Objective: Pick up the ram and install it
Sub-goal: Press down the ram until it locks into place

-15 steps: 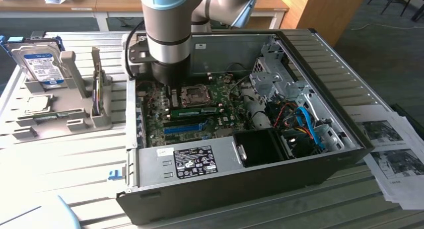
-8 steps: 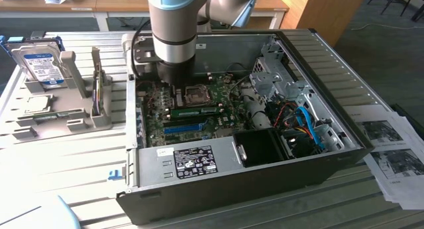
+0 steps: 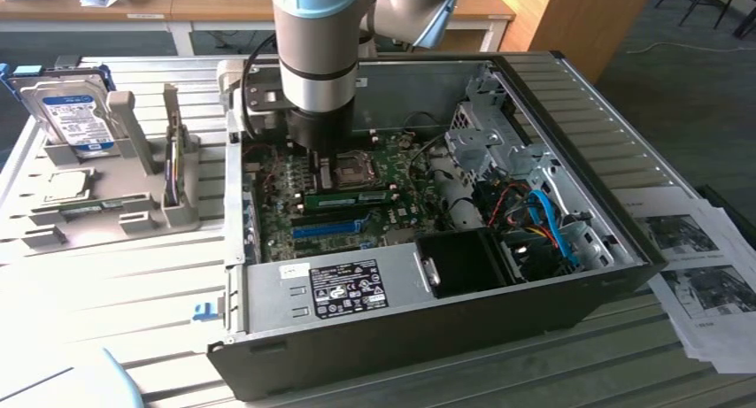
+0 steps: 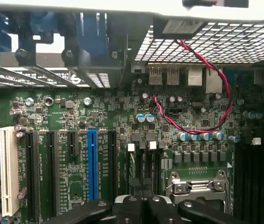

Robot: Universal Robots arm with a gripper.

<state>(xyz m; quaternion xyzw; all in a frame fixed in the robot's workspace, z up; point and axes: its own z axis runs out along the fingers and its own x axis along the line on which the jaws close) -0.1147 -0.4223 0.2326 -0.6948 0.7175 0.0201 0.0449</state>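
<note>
The ram [image 3: 350,197], a thin green stick with dark chips, stands on edge in a slot on the motherboard [image 3: 283,215]. It lies between the processor socket [image 3: 351,167] and the bright blue slot [image 3: 328,228]. My gripper [image 3: 321,171] reaches down into the open computer case [image 3: 614,240], just behind the ram's end nearer the exterior view's left. Whether it touches the ram I cannot tell. In the wrist view my gripper [image 4: 139,207] is shut, the black fingers [image 4: 127,205] meeting over narrow dark slots with white clips [image 4: 142,163], and nothing shows between them.
A power supply [image 3: 343,288] and fan housing fill the case's front. Blue and orange cables [image 3: 550,231] and a drive cage [image 3: 484,129] sit at the exterior view's right. A hard drive [image 3: 73,114] stands in a grey holder [image 3: 142,209]. Papers [image 3: 697,266] lie beside the case. A red-black wire [image 4: 218,98] loops over the board.
</note>
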